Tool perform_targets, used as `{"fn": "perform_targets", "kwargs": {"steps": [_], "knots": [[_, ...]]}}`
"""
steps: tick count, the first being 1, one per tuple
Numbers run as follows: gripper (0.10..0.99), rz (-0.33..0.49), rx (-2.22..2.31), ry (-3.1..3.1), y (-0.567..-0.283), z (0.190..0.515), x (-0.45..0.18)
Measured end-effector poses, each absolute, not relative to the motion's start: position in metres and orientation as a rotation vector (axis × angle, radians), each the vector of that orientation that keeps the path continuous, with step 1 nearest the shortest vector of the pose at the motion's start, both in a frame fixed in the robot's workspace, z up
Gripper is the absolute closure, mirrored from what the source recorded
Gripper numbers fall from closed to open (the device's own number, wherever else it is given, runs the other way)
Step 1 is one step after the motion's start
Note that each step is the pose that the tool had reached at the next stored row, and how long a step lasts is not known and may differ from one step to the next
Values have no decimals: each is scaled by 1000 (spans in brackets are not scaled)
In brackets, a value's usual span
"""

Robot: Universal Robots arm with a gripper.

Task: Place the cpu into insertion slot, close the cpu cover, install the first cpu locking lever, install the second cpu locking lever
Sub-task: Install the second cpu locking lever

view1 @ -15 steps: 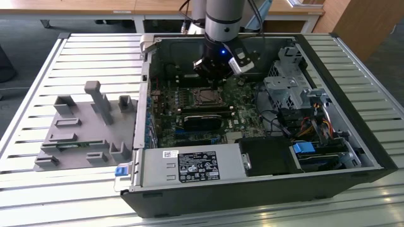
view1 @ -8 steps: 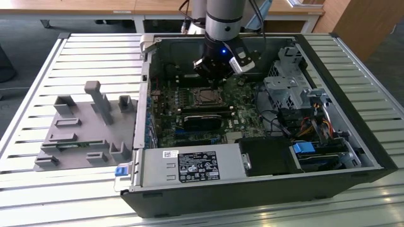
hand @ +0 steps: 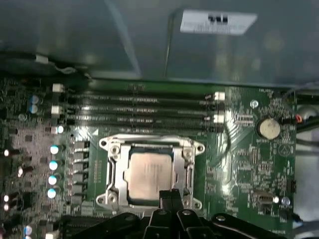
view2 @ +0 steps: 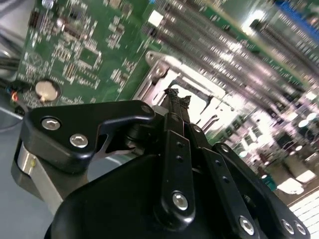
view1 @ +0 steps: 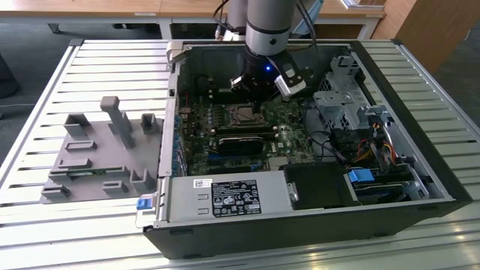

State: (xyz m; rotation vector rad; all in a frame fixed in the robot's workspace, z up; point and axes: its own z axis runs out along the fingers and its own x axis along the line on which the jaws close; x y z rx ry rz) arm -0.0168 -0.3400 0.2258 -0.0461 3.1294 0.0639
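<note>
The cpu (hand: 148, 173), a pale square chip, lies in the insertion slot (view1: 244, 115) on the green board. The cpu cover (hand: 115, 172), a silvery frame, lies flat around it, and the chip shows through its window. A thin wire lever (hand: 227, 142) curves beside the socket, apart from the frame. My gripper (hand: 171, 194) hangs just above the socket's edge, its black fingertips (view2: 173, 95) pressed together with nothing between them. In the exterior view the gripper (view1: 257, 101) sits inside the open computer case, over the socket.
Long memory slots (hand: 144, 107) run next to the socket, with a coin battery (hand: 269, 128) and a row of capacitors (hand: 53, 164) on either side. A black module (view1: 240, 145), the power supply (view1: 225, 198) and a metal drive cage (view1: 345, 104) crowd the case. A grey fixture plate (view1: 98, 160) lies outside.
</note>
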Motion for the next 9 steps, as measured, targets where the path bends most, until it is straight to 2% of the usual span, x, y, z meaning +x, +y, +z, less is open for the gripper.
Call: {"fn": "perform_targets", "kwargs": {"steps": [9], "knots": [[980, 88, -46, 3156, -354, 225, -14]]}}
